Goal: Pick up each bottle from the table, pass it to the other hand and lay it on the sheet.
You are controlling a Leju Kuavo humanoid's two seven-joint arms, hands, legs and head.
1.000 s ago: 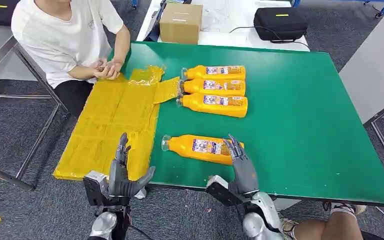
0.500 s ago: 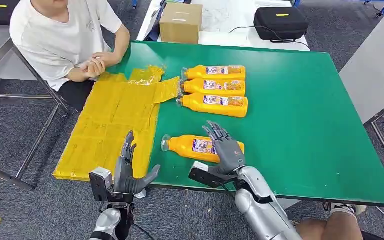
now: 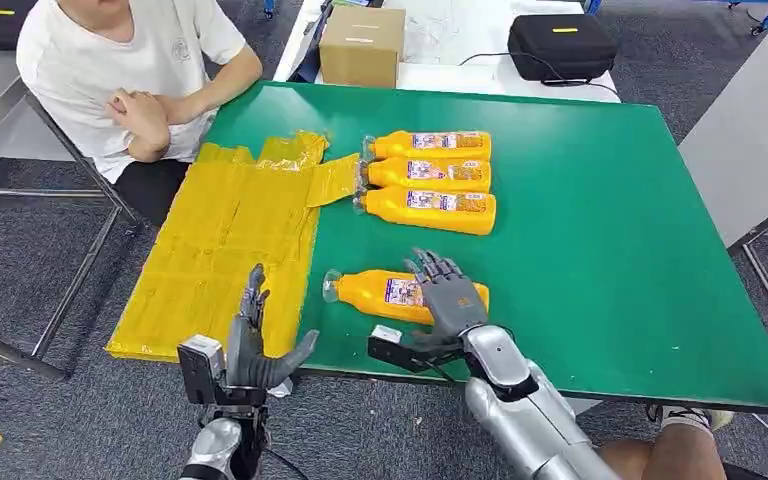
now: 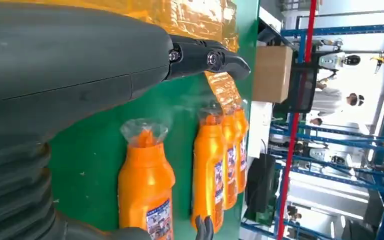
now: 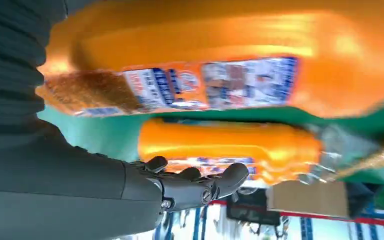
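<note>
A green surface [image 3: 600, 220] is filling the middle of the head view, with grey carpet [image 3: 20, 260] lying around it. A yellow sheet [image 3: 220, 240] is covering its 9 o'clock side and hanging over the near edge. A near bottle [image 3: 385, 293] is lying on its side on the green at about 6 o'clock, cap pointing toward the sheet. The right hand [image 3: 447, 293] is resting over its base end with fingers spread across the body; I cannot tell whether they are gripping it yet. Three more bottles [image 3: 430, 175] are lying side by side toward 12 o'clock, touching one another, caps by a loose corner of the sheet. The left hand [image 3: 250, 345] is hovering at the near edge over the sheet, fingers apart and holding nothing. A person [image 3: 120, 70] is sitting at 10 o'clock with arms folded. Beyond the far edge, a cardboard box [image 3: 362, 45] and a black case [image 3: 560, 45] are sitting on a white table [image 3: 460, 40].
</note>
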